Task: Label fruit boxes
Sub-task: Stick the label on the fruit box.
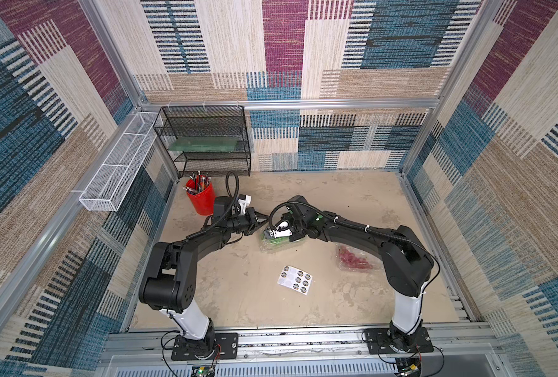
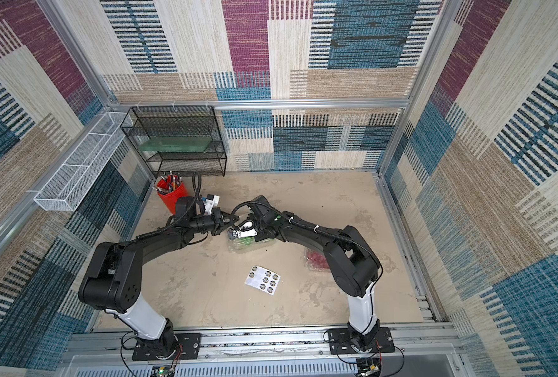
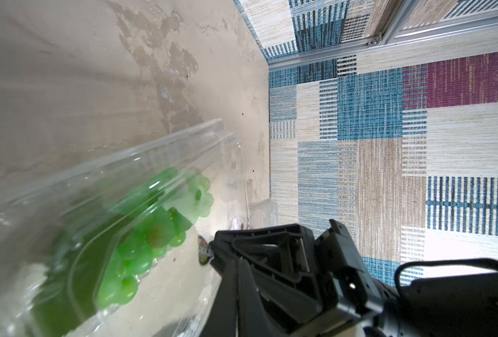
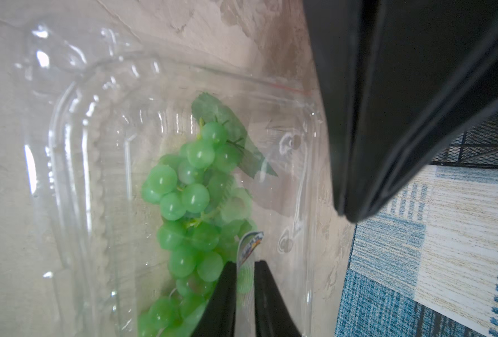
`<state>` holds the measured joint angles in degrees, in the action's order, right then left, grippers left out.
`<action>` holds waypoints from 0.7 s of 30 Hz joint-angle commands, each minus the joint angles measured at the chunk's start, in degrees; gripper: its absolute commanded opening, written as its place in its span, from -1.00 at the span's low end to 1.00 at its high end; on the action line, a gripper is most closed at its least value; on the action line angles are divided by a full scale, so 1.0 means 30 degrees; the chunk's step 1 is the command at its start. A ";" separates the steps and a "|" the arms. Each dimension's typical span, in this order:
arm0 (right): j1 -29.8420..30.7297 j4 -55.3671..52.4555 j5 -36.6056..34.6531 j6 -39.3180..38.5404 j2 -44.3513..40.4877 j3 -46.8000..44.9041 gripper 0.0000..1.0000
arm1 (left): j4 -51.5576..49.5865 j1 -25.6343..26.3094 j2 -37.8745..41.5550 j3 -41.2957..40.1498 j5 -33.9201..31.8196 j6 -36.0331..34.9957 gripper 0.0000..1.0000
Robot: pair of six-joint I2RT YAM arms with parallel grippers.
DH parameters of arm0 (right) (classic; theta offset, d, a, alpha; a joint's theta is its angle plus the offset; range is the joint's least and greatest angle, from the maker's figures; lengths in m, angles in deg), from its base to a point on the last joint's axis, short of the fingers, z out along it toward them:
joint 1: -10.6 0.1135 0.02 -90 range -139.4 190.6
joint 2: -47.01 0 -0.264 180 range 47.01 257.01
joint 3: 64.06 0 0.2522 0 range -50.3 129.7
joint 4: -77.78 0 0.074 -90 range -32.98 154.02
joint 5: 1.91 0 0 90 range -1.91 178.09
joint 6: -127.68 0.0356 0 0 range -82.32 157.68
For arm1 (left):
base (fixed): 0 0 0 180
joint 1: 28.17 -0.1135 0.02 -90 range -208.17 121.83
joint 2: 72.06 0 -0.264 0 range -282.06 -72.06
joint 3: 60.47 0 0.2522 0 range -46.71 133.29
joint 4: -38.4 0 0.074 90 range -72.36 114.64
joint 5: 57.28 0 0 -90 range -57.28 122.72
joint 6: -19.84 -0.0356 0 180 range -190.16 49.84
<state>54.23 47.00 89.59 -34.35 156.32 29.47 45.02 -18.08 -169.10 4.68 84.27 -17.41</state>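
Note:
The fruit box with green grapes point(image 1: 272, 244) point(image 4: 183, 189) lies at mid-table, its clear lid filling much of the right wrist view and the lower left of the left one. My right gripper point(image 4: 245, 264) points down at this lid, slightly open, with a round sticker point(image 4: 249, 245) that stands up between its fingertips; the sticker point(image 3: 204, 253) sits just above the lid. My left gripper point(image 3: 239, 259) point(image 1: 261, 221) is shut on nothing, its tips beside the right gripper over the box's left end. The fruit box with red grapes point(image 1: 356, 259) point(image 2: 316, 259) lies to the right, partly hidden by the right arm.
The white sticker sheet point(image 1: 295, 279) point(image 2: 263, 276) lies in front of the green box. A red pencil cup point(image 1: 200, 196) stands at the back left beside a black mesh shelf point(image 1: 205, 140). A white wire basket point(image 1: 117, 166) hangs on the left wall.

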 commanded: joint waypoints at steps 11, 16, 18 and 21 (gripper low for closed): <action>-0.0040 0.0223 0.0305 0.0015 -0.0367 -0.0489 -0.65 | -0.3096 0.1013 -0.1195 0.2076 0.0281 -0.1612 -0.95; -0.0073 0.0253 0.0350 0.0032 -0.0401 -0.0486 -0.65 | -0.5063 0.1270 -0.1498 0.2769 0.0168 -0.2674 -0.95; -0.0073 0.0285 0.0350 0.0025 -0.0400 -0.0486 -0.66 | -0.5671 0.1376 -0.1642 0.3013 0.0237 -0.3048 -0.95; -0.0101 0.0282 0.0314 0.0043 -0.0371 -0.0515 -0.66 | -0.6576 0.1486 -0.1787 0.3307 0.0179 -0.3560 -0.95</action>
<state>54.01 47.86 90.09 -34.35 155.51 28.07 29.35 -13.78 -174.10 13.67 84.44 -24.49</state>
